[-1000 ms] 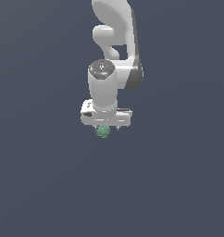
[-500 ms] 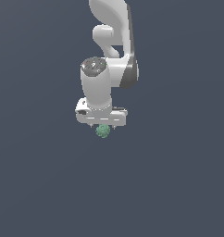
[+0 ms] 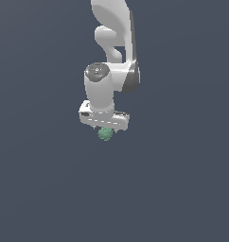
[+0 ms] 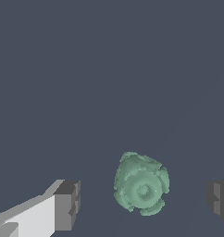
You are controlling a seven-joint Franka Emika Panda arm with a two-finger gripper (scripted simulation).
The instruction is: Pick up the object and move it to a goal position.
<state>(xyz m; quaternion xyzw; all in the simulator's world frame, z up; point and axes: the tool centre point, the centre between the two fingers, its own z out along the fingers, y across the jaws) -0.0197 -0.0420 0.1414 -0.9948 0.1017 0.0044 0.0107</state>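
The object, a lumpy green ball with a swirled surface, shows just under the white hand in the exterior view. My gripper points straight down over it. In the wrist view the ball sits between the two dark fingertips, nearer the middle, with a clear gap on each side. My gripper is open and neither pad touches the ball.
The white arm reaches down from the top of the exterior view. Around it there is only a uniform dark grey surface, and no goal marker shows.
The hand and wrist have shifted slightly toward the exterior view's left above the ball. The ball has stayed where it was.
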